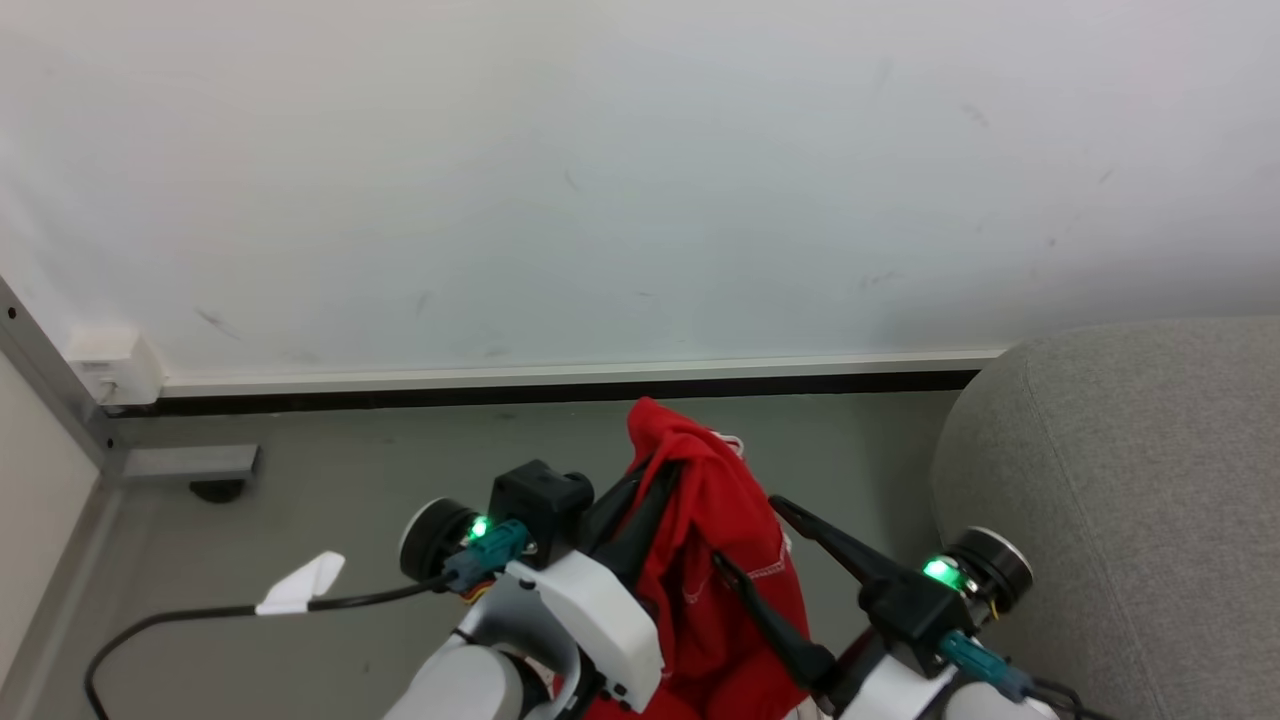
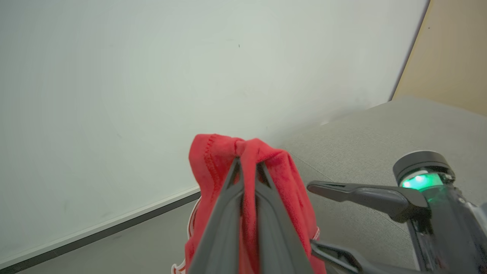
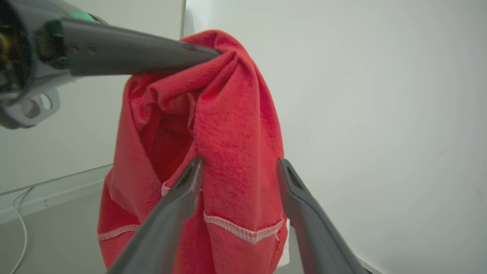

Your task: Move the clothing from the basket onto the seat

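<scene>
Left gripper (image 1: 665,470) is raised, pinched tight on the clothing (image 1: 705,500); right gripper (image 1: 747,532) beside it, fingers spread apart.

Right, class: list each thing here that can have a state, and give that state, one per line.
left hand: shut on the red sports garment.
red sports garment: lifted, hanging bunched.
right hand: open, fingers spread by the hanging cloth.
grey sofa: garment not yet on it.
black cable: plugged in at the left gripper.
</scene>
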You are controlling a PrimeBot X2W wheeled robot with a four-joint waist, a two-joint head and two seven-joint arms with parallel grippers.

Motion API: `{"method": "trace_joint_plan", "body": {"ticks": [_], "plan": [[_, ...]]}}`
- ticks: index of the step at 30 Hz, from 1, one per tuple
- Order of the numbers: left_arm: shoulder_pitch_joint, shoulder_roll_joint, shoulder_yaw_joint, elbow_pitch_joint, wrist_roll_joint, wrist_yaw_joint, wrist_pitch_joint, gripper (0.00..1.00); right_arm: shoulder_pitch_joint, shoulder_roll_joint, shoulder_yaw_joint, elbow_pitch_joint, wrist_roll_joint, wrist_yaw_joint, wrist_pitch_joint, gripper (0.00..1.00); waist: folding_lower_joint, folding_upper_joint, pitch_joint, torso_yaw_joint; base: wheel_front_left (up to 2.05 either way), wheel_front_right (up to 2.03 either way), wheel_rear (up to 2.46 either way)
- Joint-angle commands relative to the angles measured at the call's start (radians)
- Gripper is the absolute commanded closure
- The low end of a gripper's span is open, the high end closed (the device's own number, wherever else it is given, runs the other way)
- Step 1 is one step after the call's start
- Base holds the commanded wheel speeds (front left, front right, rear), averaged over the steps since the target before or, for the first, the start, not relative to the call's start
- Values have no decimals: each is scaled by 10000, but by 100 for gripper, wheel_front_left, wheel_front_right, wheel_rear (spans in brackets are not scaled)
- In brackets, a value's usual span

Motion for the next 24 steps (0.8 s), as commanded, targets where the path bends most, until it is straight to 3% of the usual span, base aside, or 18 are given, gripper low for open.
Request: {"method": "trace_joint_plan", "body": {"ticks": [1, 8, 9, 10, 16, 20, 21, 22, 24], "plan": [[-134, -52, -85, -98, -168, -70, -22, 100, -478, 156, 146, 397, 114, -23, -26, 0, -1, -1, -6, 14, 0, 0, 0], [-143, -225, -378, -181, -231, -253, 39, 100, -1244, 869, 799, 1767, 954, -25, -26, 0, -1, -1, -86, 66, 0, 0, 0], [-135, -241, -403, -178, -236, -245, 45, 100, -1328, 946, 898, 1978, 1167, -25, -26, 59, -1, -1, -101, 82, 0, 0, 0], [-131, -257, -436, -171, -233, -231, 51, 100, -1445, 981, 928, 2169, 1268, -25, -26, 100, -1, -1, -109, 104, 0, 0, 0], [-63, -126, -370, -66, -173, -91, -39, 100, -1473, 1224, 420, 2616, 1716, -25, -28, 100, -1, -1, -110, 145, 0, 0, 0], [31, -58, -348, 3, -116, -2, -131, 55, -1450, 1146, 12, 2625, 1651, -25, -28, 100, -1, -1, -114, 105, 0, 0, 0], [57, -47, -363, 29, -83, 20, -140, 11, -1445, 1107, -159, 2612, 1572, -25, -28, 100, -1, -1, -116, 93, 0, 0, 0], [93, -49, -377, 49, -84, 35, -188, 0, -1382, 1112, -361, 2568, 1572, -25, -28, 100, -1, -1, -116, 80, 0, 0, 0], [159, -43, -404, 97, -84, 59, -232, 0, -1258, 1097, -730, 2457, 1493, -23, -28, 100, -1, -1, -115, 30, 0, 0, 0]]}}
